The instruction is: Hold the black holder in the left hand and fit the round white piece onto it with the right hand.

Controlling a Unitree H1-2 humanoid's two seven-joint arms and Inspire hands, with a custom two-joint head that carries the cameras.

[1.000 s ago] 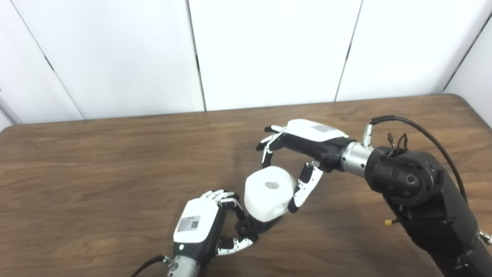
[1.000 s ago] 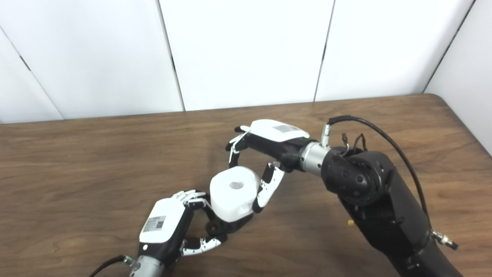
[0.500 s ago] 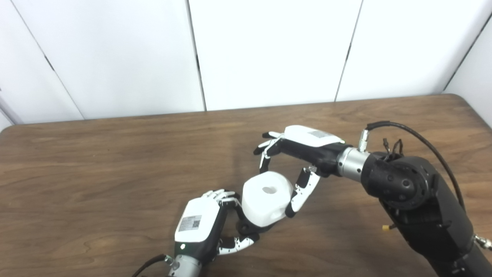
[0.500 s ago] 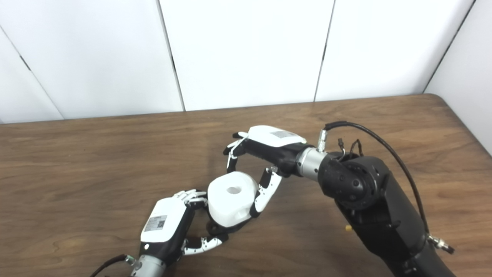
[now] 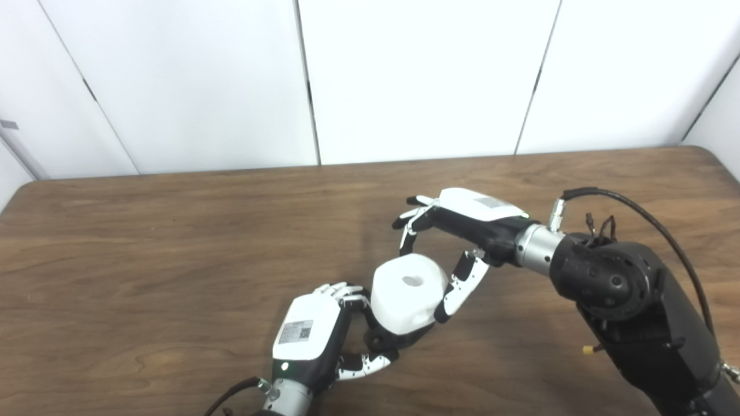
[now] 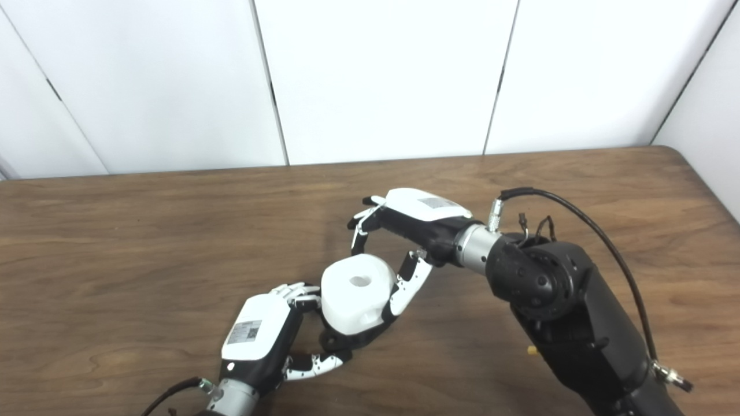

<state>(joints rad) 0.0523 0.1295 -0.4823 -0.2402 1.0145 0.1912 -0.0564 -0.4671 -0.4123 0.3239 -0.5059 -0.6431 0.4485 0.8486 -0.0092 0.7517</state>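
While gripped by right hand point(image 5: 457, 231), round white piece point(image 5: 407, 294) bore-up atop black holder point(image 5: 378, 341) in left hand point(image 5: 315, 341) fingers.

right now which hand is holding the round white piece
The right hand, fingers and thumb on either side of the round white piece. The left hand grips the black holder underneath.

I see the round white piece point(image 5: 408, 296), a chunky, rounded block with a hole in its top face, sitting tilted between my two hands: my right hand point(image 5: 457, 231) pinches it from above and the side, thumb against its right flank. The black holder point(image 5: 381, 341) is mostly hidden beneath it, gripped in my left hand point(image 5: 315, 335), touching the piece's underside.
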